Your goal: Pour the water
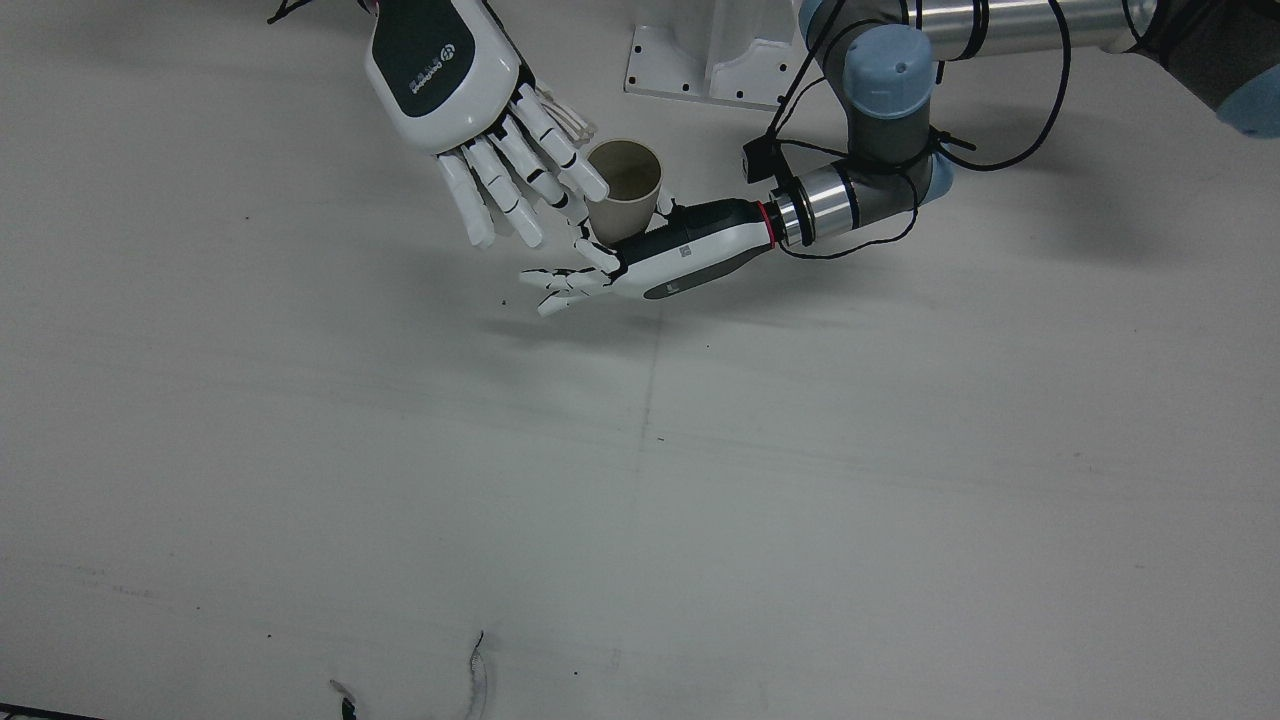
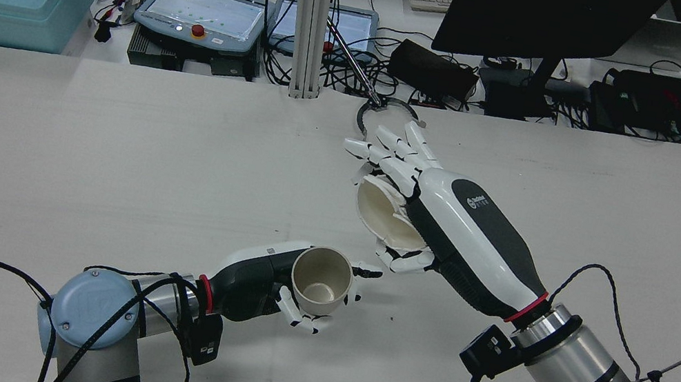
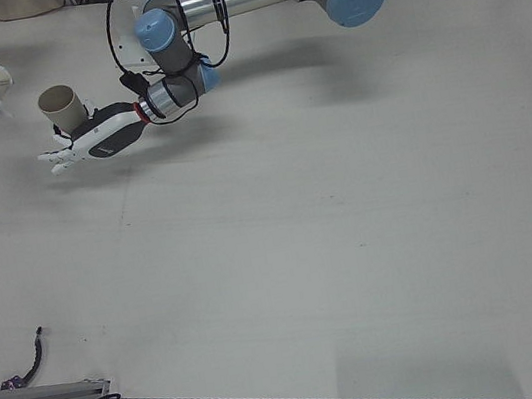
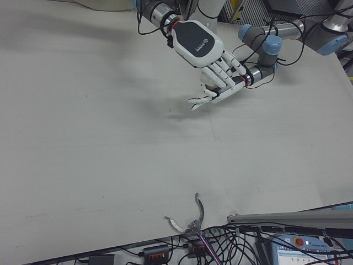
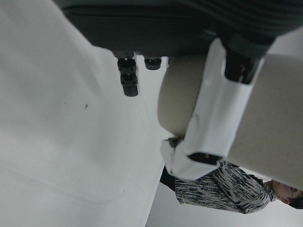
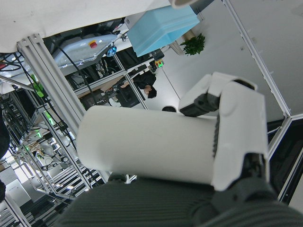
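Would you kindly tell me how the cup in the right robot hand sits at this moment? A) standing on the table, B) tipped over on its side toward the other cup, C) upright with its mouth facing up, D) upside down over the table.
B: in the rear view, the white cup in the right robot hand lies tipped sideways, its mouth facing the beige cup held upright by the left robot hand.

from the front i lose the white cup behind the right hand; the left-front view crops that hand, and whether either cup holds water i cannot tell.

White table, small dark specks
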You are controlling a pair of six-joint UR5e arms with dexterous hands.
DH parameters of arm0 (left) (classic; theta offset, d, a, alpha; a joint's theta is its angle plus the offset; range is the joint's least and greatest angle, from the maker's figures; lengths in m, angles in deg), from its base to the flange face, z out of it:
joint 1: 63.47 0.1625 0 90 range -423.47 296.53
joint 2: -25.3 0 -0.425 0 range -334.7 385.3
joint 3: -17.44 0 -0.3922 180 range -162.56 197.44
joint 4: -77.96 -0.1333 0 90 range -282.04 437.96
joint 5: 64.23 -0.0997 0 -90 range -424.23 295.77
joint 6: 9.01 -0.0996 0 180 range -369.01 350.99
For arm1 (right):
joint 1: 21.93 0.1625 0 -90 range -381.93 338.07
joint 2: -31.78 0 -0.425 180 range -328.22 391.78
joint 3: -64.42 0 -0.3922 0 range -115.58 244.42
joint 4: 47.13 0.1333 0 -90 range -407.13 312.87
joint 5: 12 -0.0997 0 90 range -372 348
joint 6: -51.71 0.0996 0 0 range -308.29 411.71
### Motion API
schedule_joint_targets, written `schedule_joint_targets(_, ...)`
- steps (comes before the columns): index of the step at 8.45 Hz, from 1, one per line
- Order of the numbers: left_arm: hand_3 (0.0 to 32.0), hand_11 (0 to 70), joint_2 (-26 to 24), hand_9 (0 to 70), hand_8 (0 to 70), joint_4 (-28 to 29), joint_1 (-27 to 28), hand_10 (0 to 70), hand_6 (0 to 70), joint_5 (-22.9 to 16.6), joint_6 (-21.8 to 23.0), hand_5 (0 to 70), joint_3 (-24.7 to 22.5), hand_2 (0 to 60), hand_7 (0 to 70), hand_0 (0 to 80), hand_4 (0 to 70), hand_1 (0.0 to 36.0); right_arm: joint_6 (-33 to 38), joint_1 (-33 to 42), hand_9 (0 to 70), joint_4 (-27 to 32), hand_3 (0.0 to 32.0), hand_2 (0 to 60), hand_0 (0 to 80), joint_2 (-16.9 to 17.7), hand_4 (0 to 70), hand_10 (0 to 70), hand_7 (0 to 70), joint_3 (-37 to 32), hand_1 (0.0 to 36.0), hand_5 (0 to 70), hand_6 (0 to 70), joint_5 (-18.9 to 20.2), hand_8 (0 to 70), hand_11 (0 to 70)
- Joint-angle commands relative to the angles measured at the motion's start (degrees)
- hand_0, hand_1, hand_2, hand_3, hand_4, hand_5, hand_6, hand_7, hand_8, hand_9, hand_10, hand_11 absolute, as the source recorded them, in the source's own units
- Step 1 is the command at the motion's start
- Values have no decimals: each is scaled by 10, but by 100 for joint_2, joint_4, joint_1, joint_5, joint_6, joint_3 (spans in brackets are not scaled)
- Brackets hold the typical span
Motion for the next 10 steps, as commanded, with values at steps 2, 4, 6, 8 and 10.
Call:
schedule_joint_targets(2,0,191,1434,6,47,527,-987,108,143,-1,562,700,-379,600,102,800,700,360,2939,1081,176,44,0,600,508,444,125,0,350,295,360,129,293,-835,142,0)
schedule_joint_targets(4,0,185,2684,6,49,1284,-2330,104,149,-53,538,700,-327,600,102,800,700,360,3071,1242,192,44,0,600,502,770,122,0,357,252,360,129,292,-873,152,0)
schedule_joint_targets(6,0,185,3557,7,49,1760,-3370,103,153,-45,485,700,-109,600,107,800,700,360,3253,1224,190,35,0,600,495,842,69,0,328,25,360,125,272,-855,151,0)
schedule_joint_targets(8,0,179,3779,9,50,2322,-3864,99,146,-27,476,700,855,600,107,800,700,360,3597,1311,189,35,0,600,500,833,49,0,327,-144,360,123,265,-864,150,0)
schedule_joint_targets(10,0,185,3779,5,40,2544,-3893,103,136,34,485,700,1211,600,98,800,700,360,4382,1347,188,70,0,600,505,955,56,0,330,-623,360,125,269,-934,150,0)
